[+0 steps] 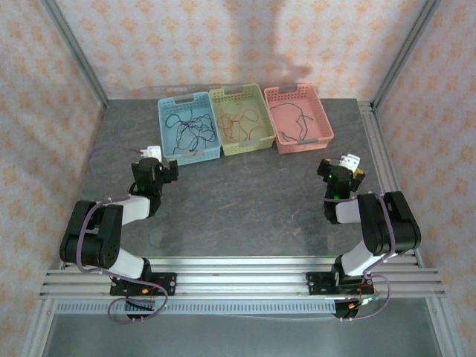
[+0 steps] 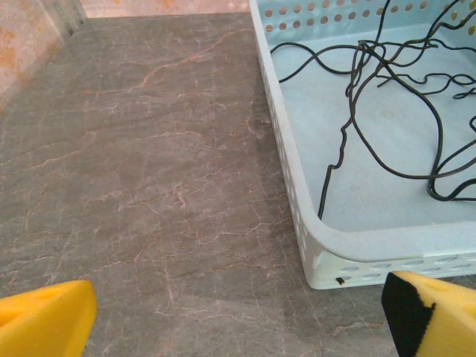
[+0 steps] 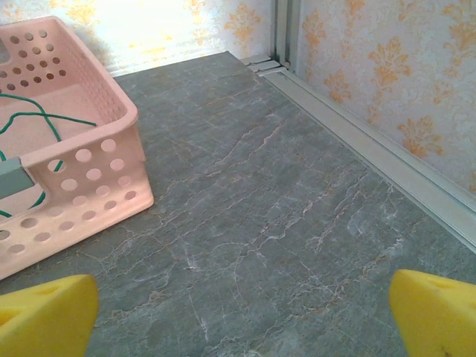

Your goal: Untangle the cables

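Grey marbled stone forms the table top (image 1: pixel 245 208), and it is enclosed by walls (image 1: pixel 44 67) papered with an orange flower pattern. Three perforated baskets are set side by side along the upper middle of the top view: a blue basket (image 1: pixel 195 157) on the left, a yellow-green basket (image 1: pixel 250 146) in the middle and a pink basket (image 1: pixel 307 143) on the right. One cable is kept in each of them: a black cable (image 1: pixel 190 128) in the blue one, a red-orange cable (image 1: pixel 239 123) in the yellow-green one and a green cable (image 3: pixel 67 117) in the pink one. Each is spread as thin, squiggly loops on the basket floor. In the left wrist view the black strand is seen crossing over itself several times at the upper right of the frame. The left gripper (image 2: pixel 238 316) is held wide open over bare table, just beside the near corner of the blue basket, and nothing is gripped between its yellow fingers. The right gripper (image 3: pixel 238 312) is opened equally wide and is empty, with the pink basket at the left of its view.
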Motion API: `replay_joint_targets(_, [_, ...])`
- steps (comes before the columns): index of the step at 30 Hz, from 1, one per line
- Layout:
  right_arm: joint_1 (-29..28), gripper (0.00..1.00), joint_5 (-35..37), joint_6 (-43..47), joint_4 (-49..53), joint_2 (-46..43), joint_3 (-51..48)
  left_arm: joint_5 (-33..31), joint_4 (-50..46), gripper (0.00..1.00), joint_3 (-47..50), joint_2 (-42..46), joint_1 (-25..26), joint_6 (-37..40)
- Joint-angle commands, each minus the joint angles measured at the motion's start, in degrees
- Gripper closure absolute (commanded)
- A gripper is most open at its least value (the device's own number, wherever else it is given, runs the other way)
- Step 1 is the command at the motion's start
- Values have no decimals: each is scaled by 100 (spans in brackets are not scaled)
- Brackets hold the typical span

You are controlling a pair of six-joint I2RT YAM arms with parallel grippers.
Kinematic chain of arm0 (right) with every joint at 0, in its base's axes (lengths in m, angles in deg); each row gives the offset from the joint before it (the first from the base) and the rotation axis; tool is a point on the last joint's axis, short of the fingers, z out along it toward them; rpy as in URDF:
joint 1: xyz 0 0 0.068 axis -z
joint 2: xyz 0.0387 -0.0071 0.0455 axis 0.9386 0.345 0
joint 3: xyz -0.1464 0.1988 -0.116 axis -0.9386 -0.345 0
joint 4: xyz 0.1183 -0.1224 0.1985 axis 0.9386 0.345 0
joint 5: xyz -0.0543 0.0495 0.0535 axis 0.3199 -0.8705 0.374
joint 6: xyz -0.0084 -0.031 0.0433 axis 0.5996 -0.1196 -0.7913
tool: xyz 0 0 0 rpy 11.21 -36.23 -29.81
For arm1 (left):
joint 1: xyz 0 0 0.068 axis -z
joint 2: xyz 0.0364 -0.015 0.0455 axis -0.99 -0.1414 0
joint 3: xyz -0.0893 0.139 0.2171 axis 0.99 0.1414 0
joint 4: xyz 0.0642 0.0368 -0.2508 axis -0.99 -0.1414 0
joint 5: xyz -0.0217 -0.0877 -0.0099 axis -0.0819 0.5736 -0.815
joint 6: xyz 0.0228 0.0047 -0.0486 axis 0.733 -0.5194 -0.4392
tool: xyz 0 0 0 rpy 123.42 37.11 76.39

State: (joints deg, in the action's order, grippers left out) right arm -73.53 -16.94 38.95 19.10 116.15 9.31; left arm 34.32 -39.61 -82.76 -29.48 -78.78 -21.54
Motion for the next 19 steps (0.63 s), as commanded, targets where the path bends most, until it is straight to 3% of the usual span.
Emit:
replay_joint_targets(1, [10, 0, -315, 48, 151, -83, 20, 0, -86, 0, -78, 7, -2, -66])
replay_joint_targets(19, [80, 0, -721, 85, 256, -98, 62, 3, -79, 0, -82, 6, -2, -62])
